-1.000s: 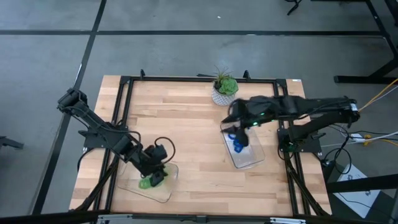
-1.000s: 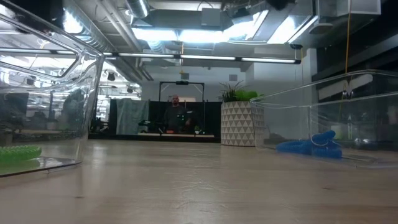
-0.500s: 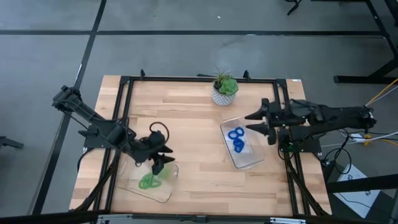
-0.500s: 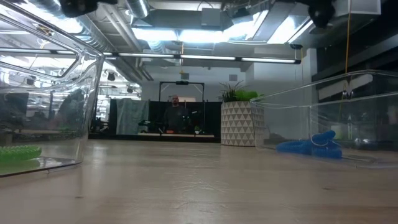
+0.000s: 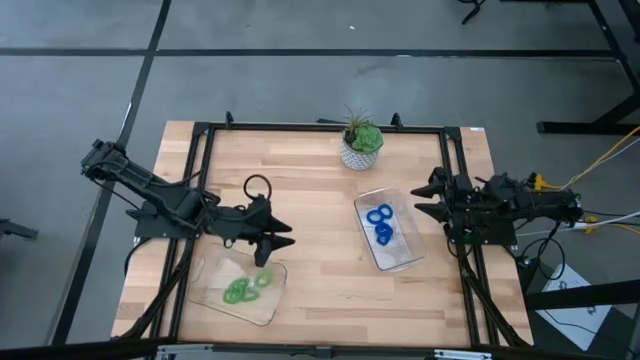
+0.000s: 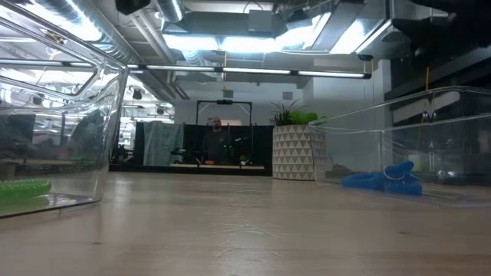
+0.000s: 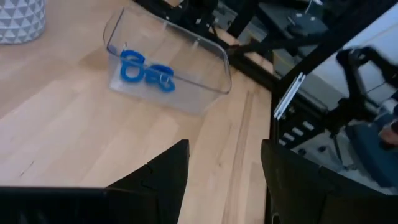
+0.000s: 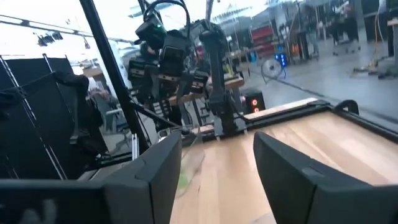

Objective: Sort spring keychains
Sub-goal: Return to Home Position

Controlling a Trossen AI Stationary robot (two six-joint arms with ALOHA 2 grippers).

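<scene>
No text, label, brand, number or sign can be read on anything in any of these views.

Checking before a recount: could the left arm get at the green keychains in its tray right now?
Probably yes: the left gripper hangs open close beside the open-topped tray, and nothing covers the green keychains.

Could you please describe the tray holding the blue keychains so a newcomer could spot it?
On the wooden table, look near the potted plant, on the right arm's side. The clear tray there holds blue coils; the other tray holds green.
</scene>
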